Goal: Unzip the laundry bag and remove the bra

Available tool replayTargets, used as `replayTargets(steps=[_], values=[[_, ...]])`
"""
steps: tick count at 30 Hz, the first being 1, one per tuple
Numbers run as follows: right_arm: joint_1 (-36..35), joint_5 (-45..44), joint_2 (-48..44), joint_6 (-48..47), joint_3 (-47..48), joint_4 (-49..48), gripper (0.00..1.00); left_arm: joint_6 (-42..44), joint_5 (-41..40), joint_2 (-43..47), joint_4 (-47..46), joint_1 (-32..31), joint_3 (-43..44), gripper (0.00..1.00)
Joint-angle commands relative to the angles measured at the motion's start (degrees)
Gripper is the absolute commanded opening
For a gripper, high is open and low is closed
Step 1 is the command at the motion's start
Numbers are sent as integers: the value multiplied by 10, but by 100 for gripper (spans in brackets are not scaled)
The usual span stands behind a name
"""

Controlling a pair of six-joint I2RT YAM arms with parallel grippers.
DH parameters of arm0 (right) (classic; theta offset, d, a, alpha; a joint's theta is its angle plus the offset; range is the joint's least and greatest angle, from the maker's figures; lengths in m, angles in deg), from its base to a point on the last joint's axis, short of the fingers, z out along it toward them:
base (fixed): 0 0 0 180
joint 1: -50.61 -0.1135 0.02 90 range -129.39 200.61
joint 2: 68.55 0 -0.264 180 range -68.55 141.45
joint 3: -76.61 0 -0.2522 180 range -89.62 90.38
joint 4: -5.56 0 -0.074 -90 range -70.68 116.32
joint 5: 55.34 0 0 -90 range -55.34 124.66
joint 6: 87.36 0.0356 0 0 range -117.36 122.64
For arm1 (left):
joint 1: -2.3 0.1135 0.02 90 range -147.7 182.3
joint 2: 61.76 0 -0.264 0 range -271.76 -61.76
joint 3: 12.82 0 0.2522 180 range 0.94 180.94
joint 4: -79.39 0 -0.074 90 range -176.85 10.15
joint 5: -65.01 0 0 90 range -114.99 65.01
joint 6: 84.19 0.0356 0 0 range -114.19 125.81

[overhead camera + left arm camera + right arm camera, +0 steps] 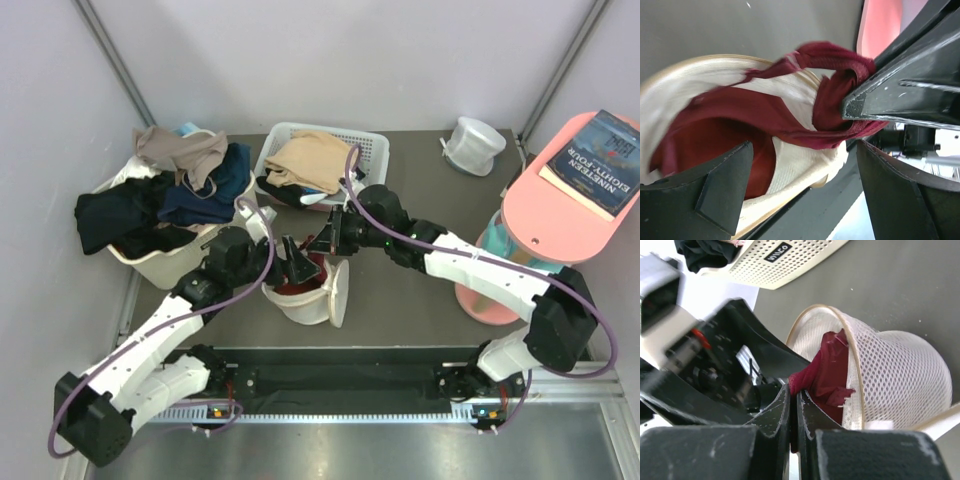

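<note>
The laundry bag (312,306) stands open and upright on the table, a pale mesh dome (900,370) with a stiff rim. The dark red bra (790,117) sits partly inside it, with one end drawn out over the rim. My right gripper (794,390) is shut on that end of the bra (827,370), just outside the opening. My left gripper (800,192) stands open astride the bag's near edge (790,167); one finger (722,185) is over the opening and the other (905,195) is outside. In the top view the two grippers, left (292,268) and right (318,246), meet above the bag.
A white slotted basket (372,148) holding beige clothing stands behind the bag. A tub (150,262) piled with dark clothes is at the left. A greyish round pouch (473,143) sits at the back right. A pink stand (560,215) with a book (598,152) is at the right.
</note>
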Motion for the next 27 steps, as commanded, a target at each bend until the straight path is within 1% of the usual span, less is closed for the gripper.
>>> replayTargets(steps=[1,9,12,14,16,17,19,20,23,24,26,27], values=[[8,4,8,9,41,-9,0,0,9,-24,-57,-37,16,88],[8,17,18,12,43,-10,0,-27,-73,-57,-69,-60,20,89],[8,24,21,17,41,-8,0,-39,-108,-66,-72,-61,27,86],[7,31,22,20,39,-12,0,-40,-119,-78,-67,-61,35,76],[8,31,21,21,37,-11,0,-41,-123,-84,-66,-61,39,61],[8,31,20,22,36,-9,0,-46,-126,-87,-65,-62,40,45],[10,26,17,18,35,0,0,-45,-134,-84,-61,-62,40,36],[11,26,16,16,34,2,0,-46,-138,-79,-60,-62,41,24],[15,17,12,11,29,16,0,-47,-150,-70,-54,-62,38,10],[17,14,8,9,27,22,0,-49,-152,-69,-54,-63,37,0],[26,3,4,5,22,44,9,-58,-157,-66,-52,-62,33,0],[29,-3,-4,-1,20,52,28,-60,-158,-66,-54,-63,32,0]])
